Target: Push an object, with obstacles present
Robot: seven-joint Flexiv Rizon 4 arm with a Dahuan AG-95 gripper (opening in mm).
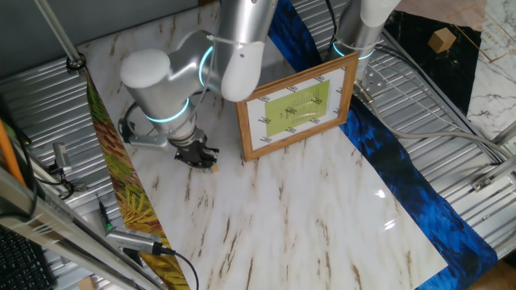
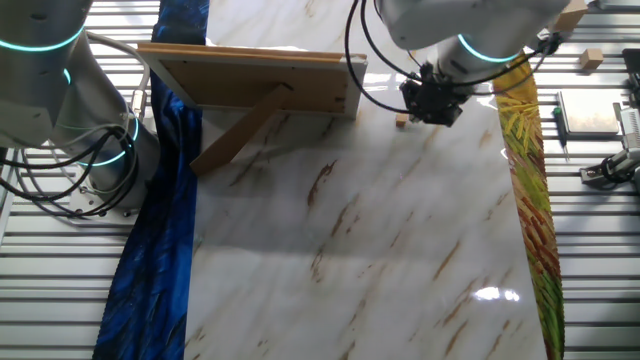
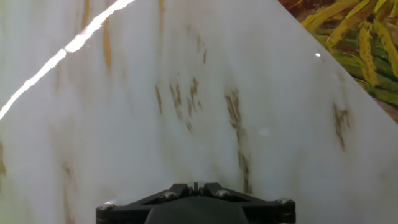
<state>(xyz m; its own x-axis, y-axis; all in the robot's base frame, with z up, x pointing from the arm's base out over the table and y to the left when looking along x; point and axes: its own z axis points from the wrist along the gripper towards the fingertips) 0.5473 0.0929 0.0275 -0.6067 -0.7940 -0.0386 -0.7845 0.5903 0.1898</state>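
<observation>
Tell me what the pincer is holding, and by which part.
Nothing. The pincer is low at the marble top, and the small wooden nub lies free beside its tip, not between the fingers.

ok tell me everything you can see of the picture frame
The picture frame is rectangular, light wood, with a white mat around a yellow-green picture. It stands tilted back on the marble tabletop, propped by a wooden strut behind it. The gripper is off to one side, not touching it.
</observation>
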